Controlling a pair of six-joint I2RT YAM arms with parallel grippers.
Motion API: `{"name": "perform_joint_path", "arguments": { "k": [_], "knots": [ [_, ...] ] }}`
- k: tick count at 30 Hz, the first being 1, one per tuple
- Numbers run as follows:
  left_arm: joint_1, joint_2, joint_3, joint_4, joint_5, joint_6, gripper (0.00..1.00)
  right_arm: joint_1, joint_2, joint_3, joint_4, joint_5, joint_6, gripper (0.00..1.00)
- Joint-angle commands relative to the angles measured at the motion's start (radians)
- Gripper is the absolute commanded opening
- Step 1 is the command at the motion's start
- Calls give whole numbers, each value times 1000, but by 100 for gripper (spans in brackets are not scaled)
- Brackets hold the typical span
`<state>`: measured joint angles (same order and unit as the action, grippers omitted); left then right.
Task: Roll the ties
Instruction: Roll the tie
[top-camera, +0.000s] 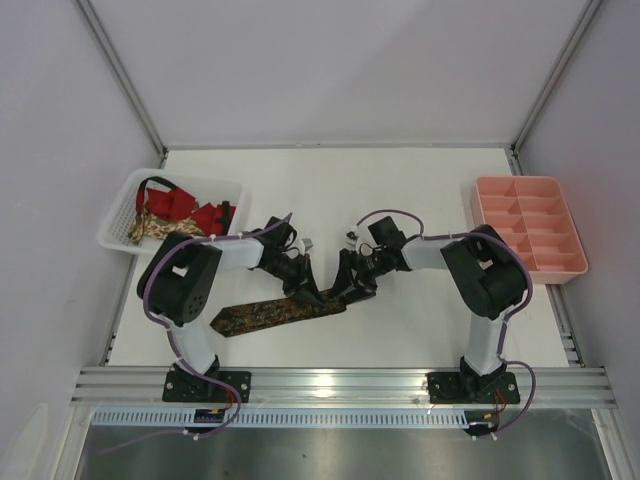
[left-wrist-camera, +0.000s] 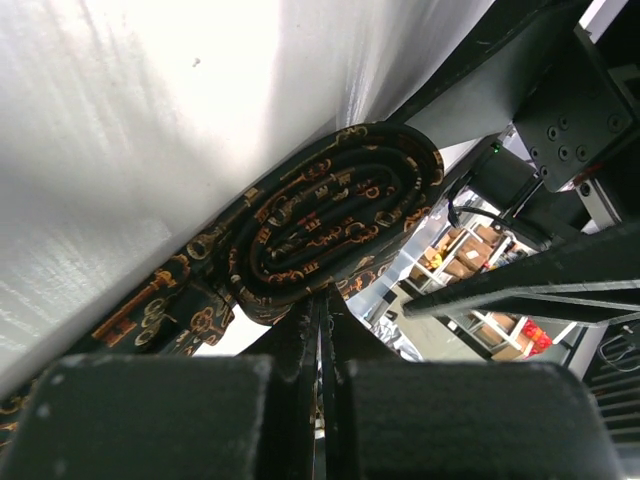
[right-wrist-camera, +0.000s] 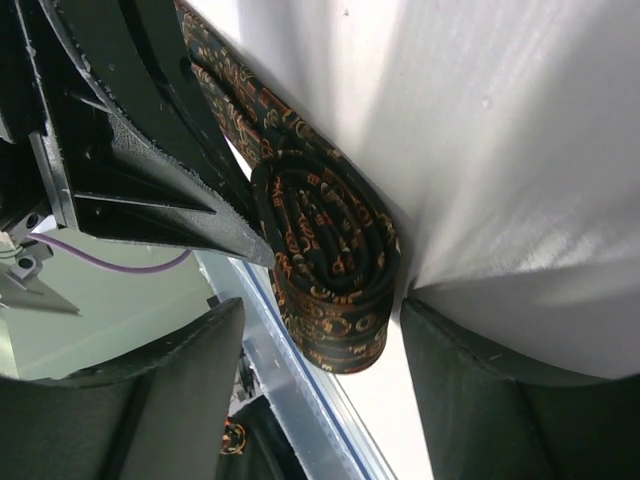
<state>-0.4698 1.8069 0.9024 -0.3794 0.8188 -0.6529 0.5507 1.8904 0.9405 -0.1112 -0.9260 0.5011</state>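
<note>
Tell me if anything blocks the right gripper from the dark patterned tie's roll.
Nothing visible does: the rolled end of the dark brown gold-patterned fabric tie sits between the open fingers of the right gripper, the left gripper at its far side.

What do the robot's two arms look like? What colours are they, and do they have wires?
Both the left arm and the right arm have chunky black joints joined by white tubes. A thin purple cable loops along each one. Each stands on a black base plate. The left gripper and right gripper have flat black fingers.
</note>
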Motion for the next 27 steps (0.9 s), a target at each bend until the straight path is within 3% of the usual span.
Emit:
{"name": "perform_joint_path", "arguments": {
  "k": [1, 6, 11, 15, 18, 24, 27],
  "knots": [
    [16, 20, -23, 7, -38, 47, 0, 18, 44, 14, 53, 52, 1, 69],
    [17, 22, -25, 14, -32, 49, 1, 25, 61, -8, 100, 68, 30, 59],
    [17, 16, -25, 13, -24, 48, 0, 25, 46, 4, 100, 92, 69, 42],
    [16, 9, -8, 8, -20, 45, 1, 23, 35, 49, -1, 95, 80, 16],
    [10, 25, 23, 5, -15, 45, 1, 25, 15, 84, -114, 116, 60, 4],
    [-35, 92, 114, 14, 17, 19, 1, 12, -53, 125, -333, 190, -1, 0],
    [-64, 124, 170, 13, 20, 13, 1, 2, -77, 176, -497, 324, -65, 0]
  ]
}}
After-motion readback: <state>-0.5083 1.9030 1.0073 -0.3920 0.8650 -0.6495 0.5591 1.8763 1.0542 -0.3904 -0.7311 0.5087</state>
